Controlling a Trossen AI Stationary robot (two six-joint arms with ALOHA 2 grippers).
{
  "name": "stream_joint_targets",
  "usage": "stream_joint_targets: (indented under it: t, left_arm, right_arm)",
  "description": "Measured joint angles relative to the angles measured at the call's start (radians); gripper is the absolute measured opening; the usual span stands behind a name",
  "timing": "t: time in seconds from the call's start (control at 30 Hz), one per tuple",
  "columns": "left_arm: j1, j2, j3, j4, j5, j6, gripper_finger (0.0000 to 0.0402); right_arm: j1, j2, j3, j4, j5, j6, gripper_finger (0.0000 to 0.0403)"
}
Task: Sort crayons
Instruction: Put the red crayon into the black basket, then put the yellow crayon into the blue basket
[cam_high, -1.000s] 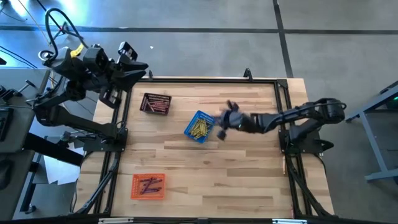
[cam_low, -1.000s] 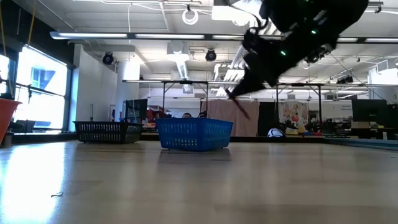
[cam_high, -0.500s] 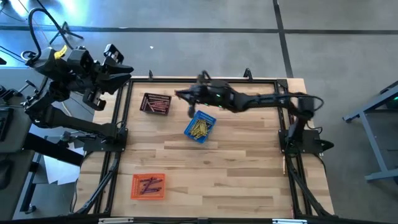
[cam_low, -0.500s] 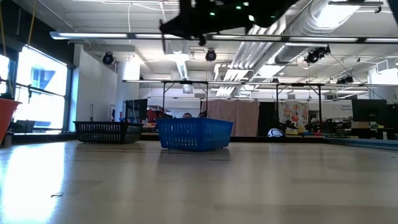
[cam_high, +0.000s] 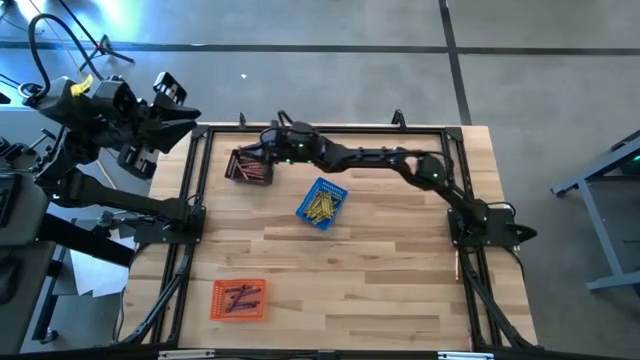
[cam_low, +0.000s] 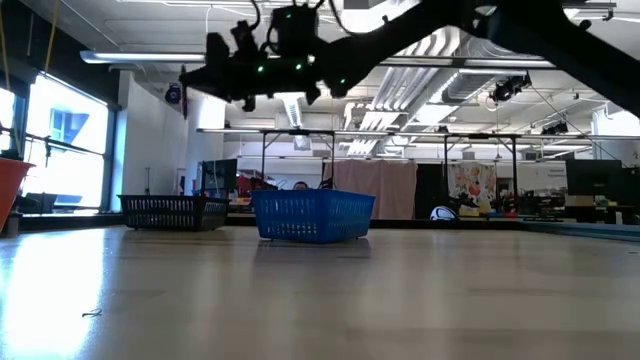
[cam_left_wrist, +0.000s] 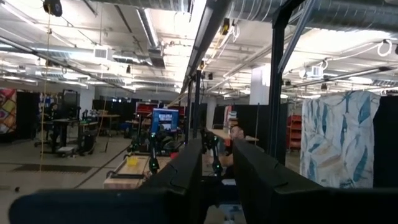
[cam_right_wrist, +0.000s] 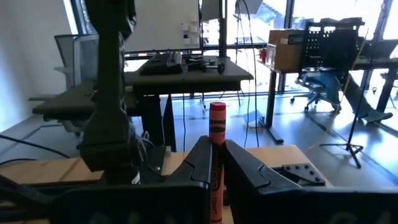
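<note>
Right wrist view — red crayon (cam_right_wrist: 217, 158) half-hidden.

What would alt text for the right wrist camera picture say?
A red crayon stands upright, pinched in the shut right gripper. Beyond it lie the wooden table, a dark arm post, and an office with desks and chairs.

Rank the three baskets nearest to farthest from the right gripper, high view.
From the right gripper, shut on a red crayon:
1. Black basket, just beneath it, far left.
2. Blue basket, mid-table.
3. Orange basket, near left corner.
</note>
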Motion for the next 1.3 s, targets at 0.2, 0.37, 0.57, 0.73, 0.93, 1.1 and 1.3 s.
stream_joint_targets:
  t: [0.2, 0.37, 0.57, 0.73, 0.93, 1.1, 1.3]
  left_arm:
    - [0.000, 0.000, 0.000, -0.038, 0.000, 0.000, 0.0076]
    - [0.000, 0.000, 0.000, -0.069, 0.000, 0.028, 0.0076]
    - [0.000, 0.002, 0.000, -0.092, 0.000, 0.053, 0.0076]
    - [0.000, 0.003, 0.000, -0.093, 0.000, 0.080, 0.0076]
    - [0.002, 0.003, 0.000, -0.103, -0.004, 0.079, 0.0076]
    - [0.002, 0.001, 0.000, -0.110, -0.005, 0.088, 0.0076]
    - [0.002, 0.000, 0.000, -0.138, -0.008, 0.149, 0.0076]
  right_arm:
    - [-0.016, 0.119, 0.088, -0.041, 0.006, 0.038, 0.0012]
    - [-0.031, 0.149, 0.092, -0.113, 0.088, 0.038, 0.0032]
    - [-0.049, 0.154, 0.093, -0.179, 0.144, 0.038, 0.0061]
    - [-0.054, 0.150, 0.093, -0.177, 0.099, 0.038, 0.0082]
    - [-0.054, 0.057, 0.145, -0.445, 0.065, 0.073, 0.0089]
    - [-0.069, -0.029, 0.264, -0.951, 0.067, 0.054, 0.0089]
    - [-0.076, -0.077, 0.386, -1.579, 0.214, 0.056, 0.0089]
